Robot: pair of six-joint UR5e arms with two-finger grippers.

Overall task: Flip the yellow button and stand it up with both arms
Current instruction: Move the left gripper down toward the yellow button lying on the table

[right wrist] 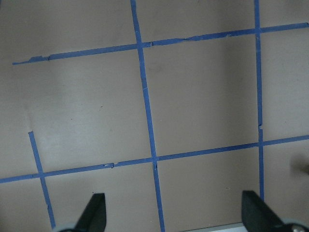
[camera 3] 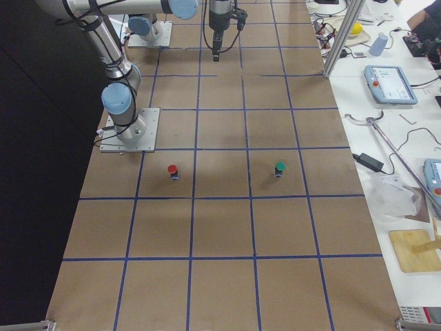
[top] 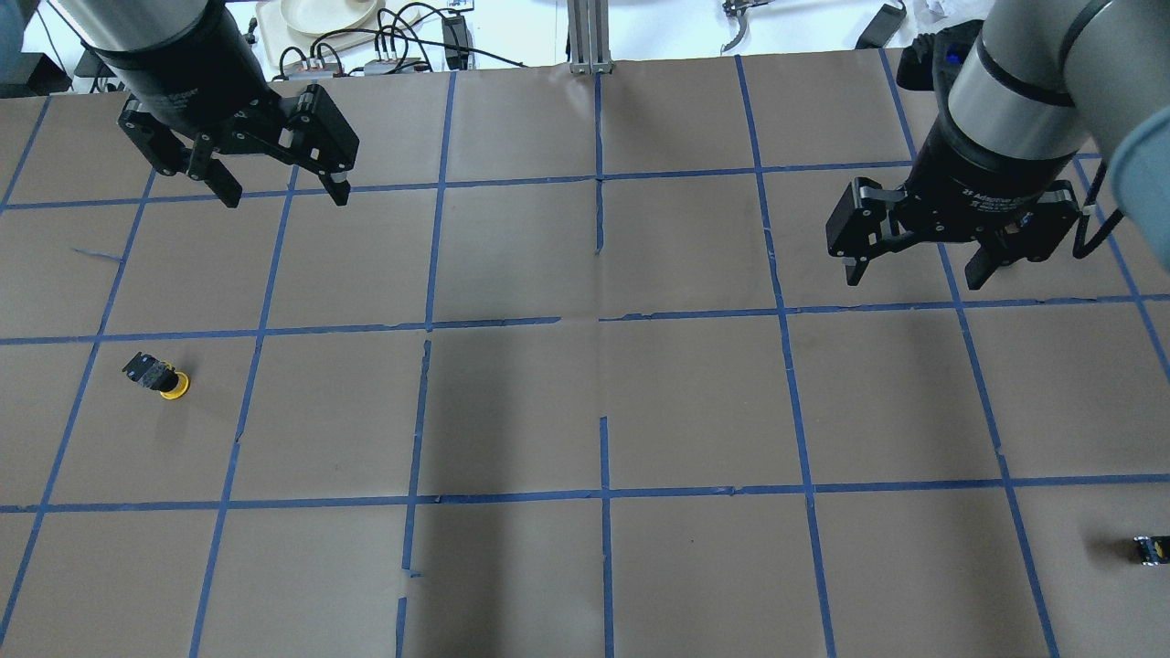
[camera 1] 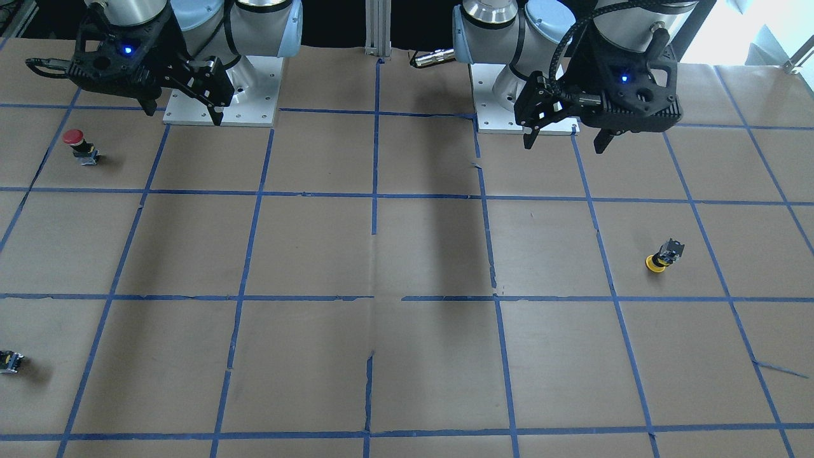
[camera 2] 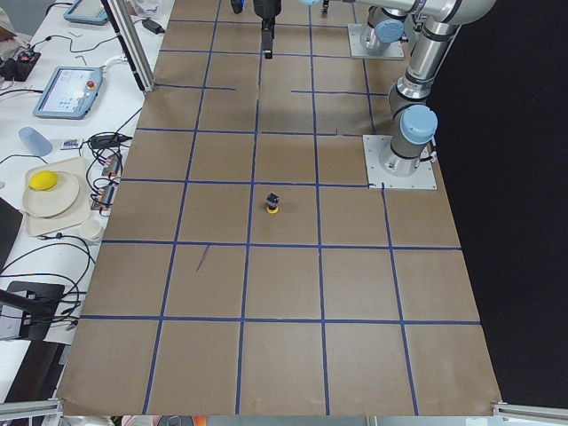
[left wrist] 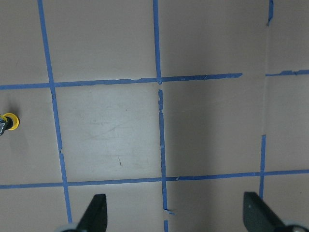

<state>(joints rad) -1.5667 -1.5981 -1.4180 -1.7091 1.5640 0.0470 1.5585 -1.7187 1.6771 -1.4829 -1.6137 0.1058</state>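
1. Yellow button (camera 1: 663,256): on the left part of the table (camera 1: 432,369), inside one taped square; yellow cap down on the paper, black-and-grey body above it, leaning a little; nothing touches it
2. Left gripper (top: 285,196): raised over the table, jaws spread wide with nothing between them; well apart from the yellow button, which shows only at the left edge of the left wrist view
3. Right gripper (top: 914,276): raised over the right part, jaws spread wide, empty
4. Table: brown paper cover marked into squares by blue tape
5. Red button (camera 1: 79,146): right part, upright, cap on top
6. Green button (camera 3: 280,167): right part, same row as the red button, farther from the robot
7. Black switch block (top: 1150,549): at the table's right edge, well apart from the grippers
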